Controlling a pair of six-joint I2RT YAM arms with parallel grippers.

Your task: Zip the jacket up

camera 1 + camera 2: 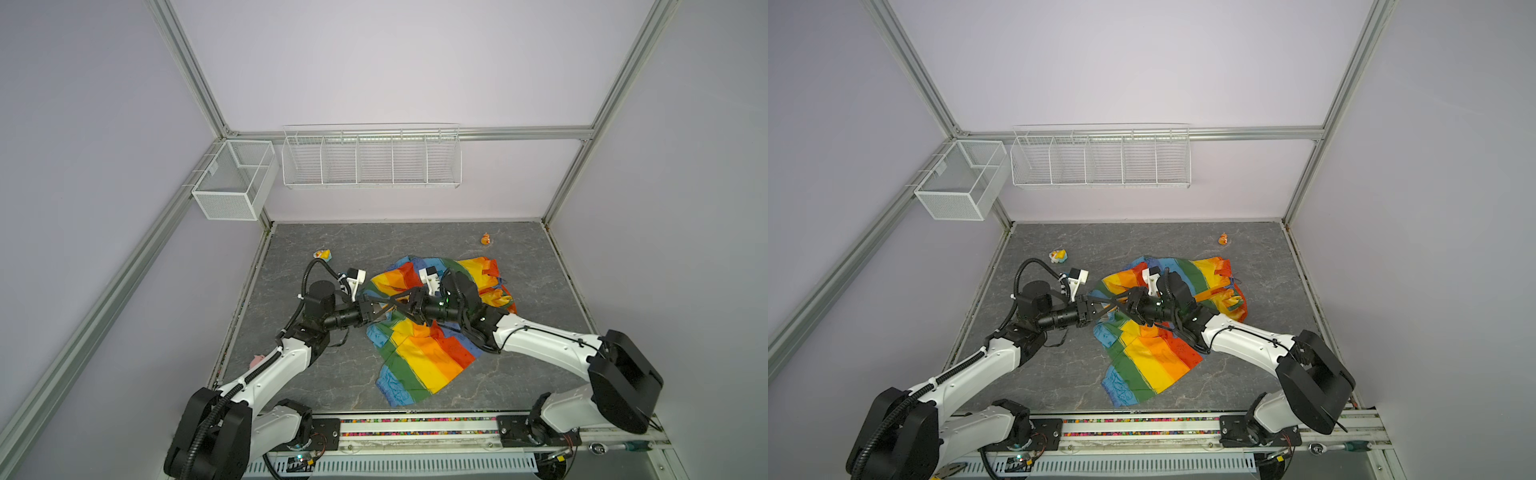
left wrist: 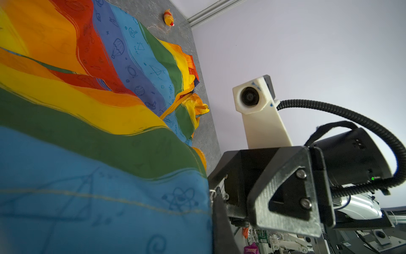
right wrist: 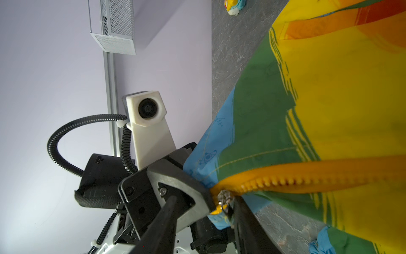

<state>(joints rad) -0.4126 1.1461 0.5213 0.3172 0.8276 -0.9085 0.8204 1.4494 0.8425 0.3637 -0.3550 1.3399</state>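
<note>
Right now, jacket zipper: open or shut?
Not zipped up: slider sits at the jacket's blue end, between the right end effector's open jaws. Teeth beyond: cannot tell.

Both top views: stereo pair mounted high over the desk's (image 1: pixel 345 386) near edge, tilted down toward the back wall (image 1: pixel 374 62), whole desk in frame. Left wrist cam: low, right up against the jacket (image 2: pixel 87 132), facing the right arm's camera housing (image 2: pixel 250 96). Right wrist cam: equally close, facing the left arm's camera housing (image 3: pixel 149 107). All four views share the jacket.

Robot lab cell, aluminium frame (image 1: pixel 523 133), wire baskets (image 1: pixel 371 160)
</note>
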